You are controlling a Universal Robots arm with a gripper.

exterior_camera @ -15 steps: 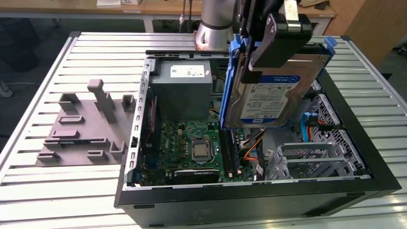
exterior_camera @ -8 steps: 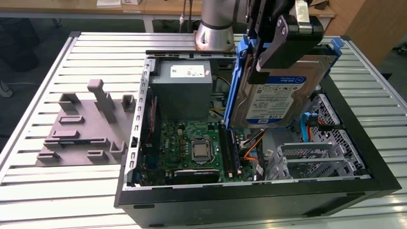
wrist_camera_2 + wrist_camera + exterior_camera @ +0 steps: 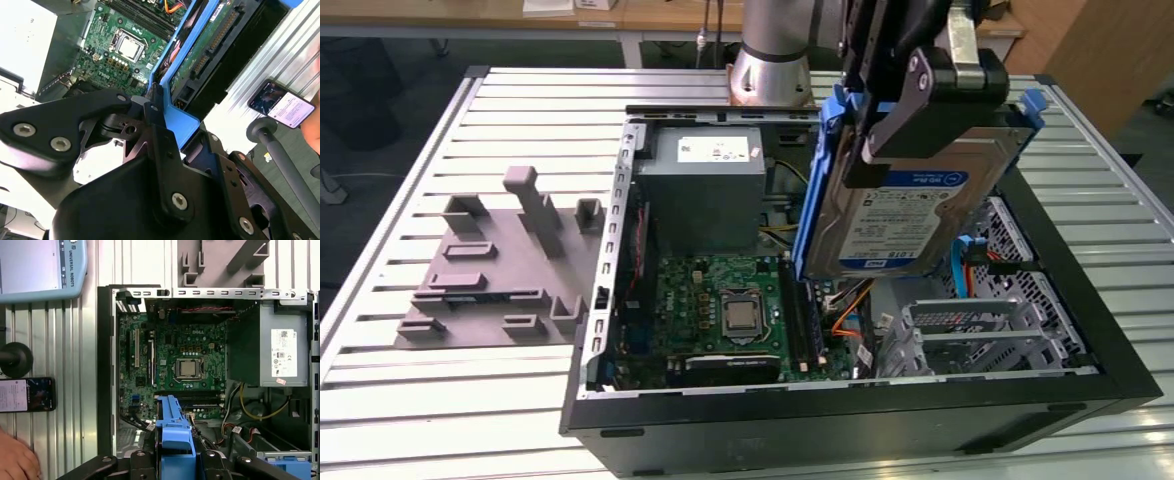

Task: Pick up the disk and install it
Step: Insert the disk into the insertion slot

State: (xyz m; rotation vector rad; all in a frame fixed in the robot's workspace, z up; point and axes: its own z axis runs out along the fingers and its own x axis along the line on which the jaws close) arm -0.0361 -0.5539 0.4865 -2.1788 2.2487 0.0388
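robotics lab or workshop: a ribbed aluminium work table (image 3: 427, 400) carries an opened black desktop computer case (image 3: 854, 425) and a grey moulded fixture plate (image 3: 494, 270); wooden benches (image 3: 574, 12) stand behind; a blue-edged teach pendant (image 3: 42, 267) lies nearby.

The disk (image 3: 907, 215) is a flat silver rectangle with a white-and-blue label on its broad face and a blue plastic caddy around its edges. It does not lie on anything: it is lifted and tilted steeply, nearly on its edge, above the open computer case (image 3: 1067, 300), with its label face turned outward in the exterior view, and the tool (image 3: 907, 120) grips it at its upper end. In the second wrist view the blue caddy (image 3: 176, 117) sits between the black fingers (image 3: 161, 135), and the green circuit side of the disk shows beyond it.
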